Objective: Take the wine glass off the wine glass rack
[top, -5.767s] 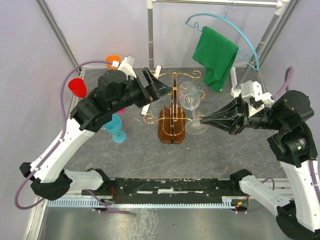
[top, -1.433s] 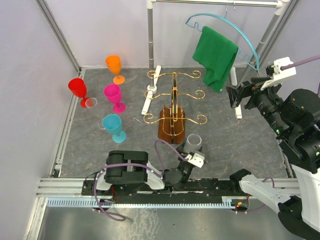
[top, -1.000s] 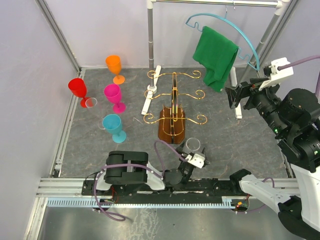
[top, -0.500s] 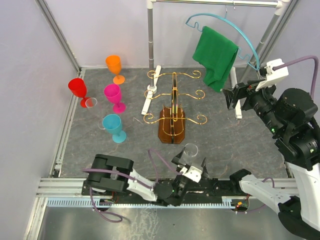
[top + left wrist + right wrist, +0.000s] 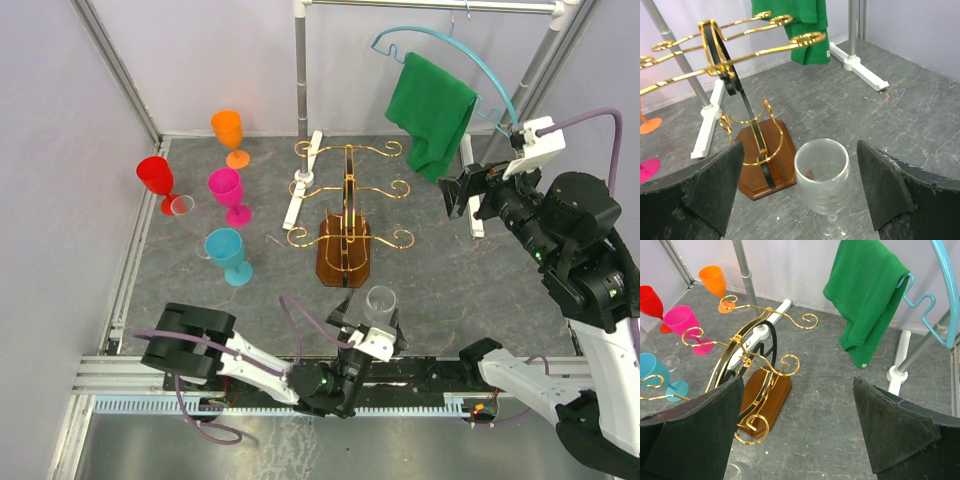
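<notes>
The clear wine glass (image 5: 381, 300) stands upright on the grey table, just in front of the wine glass rack (image 5: 345, 252). The rack's gold wire arms carry nothing. My left gripper (image 5: 366, 333) lies low at the near edge, right in front of the glass. In the left wrist view the wine glass (image 5: 822, 175) sits between the wide fingers (image 5: 715, 192) with clear gaps on both sides, and the left gripper (image 5: 800, 165) is open. My right gripper (image 5: 462, 190) hangs open at the right, apart from the rack (image 5: 767, 395) and holding nothing. Only the glass's rim (image 5: 737, 473) shows in the right wrist view.
Coloured goblets stand at the left: orange (image 5: 228, 130), red (image 5: 155, 178), pink (image 5: 226, 188) and teal (image 5: 227, 250), with a small clear glass (image 5: 181, 206). A green towel (image 5: 430, 110) hangs from a blue hanger on the grey rail, whose white feet (image 5: 300, 190) rest behind the rack.
The glass, at the rack between both grippers earlier, now stands on the table. Over the last second my left arm moved back and slightly left. The right gripper drifted slightly left.
</notes>
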Controlling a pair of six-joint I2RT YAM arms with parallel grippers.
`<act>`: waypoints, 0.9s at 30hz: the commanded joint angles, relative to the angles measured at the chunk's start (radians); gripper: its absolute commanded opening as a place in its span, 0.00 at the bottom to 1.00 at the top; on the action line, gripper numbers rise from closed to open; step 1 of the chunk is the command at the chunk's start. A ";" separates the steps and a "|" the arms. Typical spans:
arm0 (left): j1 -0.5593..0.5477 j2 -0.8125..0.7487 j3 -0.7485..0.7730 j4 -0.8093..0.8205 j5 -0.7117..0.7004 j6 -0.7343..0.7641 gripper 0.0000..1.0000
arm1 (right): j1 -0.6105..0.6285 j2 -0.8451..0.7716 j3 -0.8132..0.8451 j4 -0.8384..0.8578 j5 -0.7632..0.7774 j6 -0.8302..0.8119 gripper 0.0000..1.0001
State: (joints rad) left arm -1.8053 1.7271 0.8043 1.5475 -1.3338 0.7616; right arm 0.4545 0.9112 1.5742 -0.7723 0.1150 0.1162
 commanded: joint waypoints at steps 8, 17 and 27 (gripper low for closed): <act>-0.079 -0.420 0.290 -0.363 -0.190 0.102 0.99 | -0.035 0.203 0.204 -0.155 0.032 0.170 1.00; 0.348 -0.732 0.540 -1.427 -0.099 -0.560 0.99 | -0.201 0.264 0.170 -0.107 -0.072 0.250 0.99; 1.189 -0.360 0.977 -2.278 0.631 -1.071 0.99 | -0.251 0.310 0.082 -0.068 -0.059 0.190 0.99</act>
State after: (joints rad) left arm -0.8761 1.2148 1.7309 -0.3286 -1.1229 -0.0521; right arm 0.2195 1.2137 1.6741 -0.8989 0.0490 0.3336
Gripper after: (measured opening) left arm 0.992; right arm 0.994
